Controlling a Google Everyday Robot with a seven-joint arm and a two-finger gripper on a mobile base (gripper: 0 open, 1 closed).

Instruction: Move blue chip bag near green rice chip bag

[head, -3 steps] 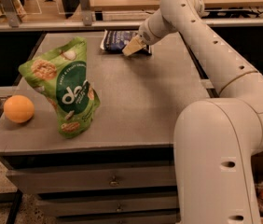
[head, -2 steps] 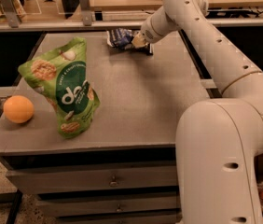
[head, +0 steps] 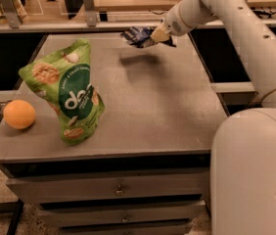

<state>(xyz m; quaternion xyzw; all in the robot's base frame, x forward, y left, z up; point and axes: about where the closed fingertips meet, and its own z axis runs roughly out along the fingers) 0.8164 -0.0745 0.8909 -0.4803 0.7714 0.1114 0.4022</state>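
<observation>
Fingers of the gripper are pinched on a crinkled navy chip bag above the counter's far edge; thinly held, it could be dropped before the green pouch.

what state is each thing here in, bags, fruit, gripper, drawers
blue chip bag: crumpled, held off the table, above its shadow
gripper: over the table's far side, jaws shut on the blue chip bag
green rice chip bag: upright, near the front left
orange fruit: resting on the table, left of the green rice chip bag
drawers: shut
</observation>
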